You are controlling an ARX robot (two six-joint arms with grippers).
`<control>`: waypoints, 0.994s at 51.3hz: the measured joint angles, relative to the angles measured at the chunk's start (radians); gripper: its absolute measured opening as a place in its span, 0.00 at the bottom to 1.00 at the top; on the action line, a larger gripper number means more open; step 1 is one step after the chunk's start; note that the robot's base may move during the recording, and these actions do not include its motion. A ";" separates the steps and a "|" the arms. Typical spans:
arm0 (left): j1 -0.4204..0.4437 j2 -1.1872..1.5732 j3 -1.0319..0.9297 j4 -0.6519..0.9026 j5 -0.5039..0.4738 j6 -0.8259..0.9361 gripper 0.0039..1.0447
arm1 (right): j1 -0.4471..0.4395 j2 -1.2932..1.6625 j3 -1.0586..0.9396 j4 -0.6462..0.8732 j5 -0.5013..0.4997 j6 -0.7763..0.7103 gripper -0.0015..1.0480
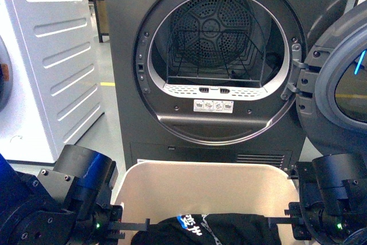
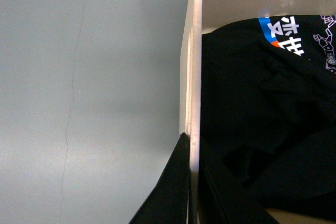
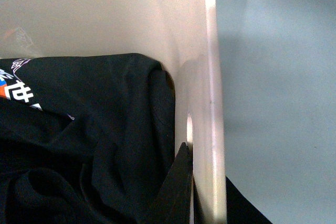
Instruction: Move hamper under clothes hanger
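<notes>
- My left pincer [image 2: 192, 153] is nipped tight on one side wall of the hamper [image 1: 206, 190], one finger inside and one outside, so the rim cannot slip
- My right pincer [image 3: 206, 166] pinches the hamper's opposite wall the same way; holding both sides should keep it level and untwisted
- Inside the hamper lies a black garment [image 1: 218, 229], low enough to ride along
- Just beyond the hamper's far wall stands the dryer [image 1: 123, 55], its door [image 1: 338, 67] swung open
- No clothes hanger shows near the hamper, so I judge the move not yet done
</notes>
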 joint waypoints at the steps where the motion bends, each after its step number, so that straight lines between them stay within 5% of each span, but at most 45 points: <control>1: 0.000 0.000 0.000 0.000 0.000 0.000 0.04 | 0.000 0.000 0.000 0.000 0.000 0.000 0.02; 51: 0.020 -0.003 -0.006 0.002 -0.013 0.001 0.04 | 0.024 0.000 0.001 0.002 -0.015 -0.002 0.02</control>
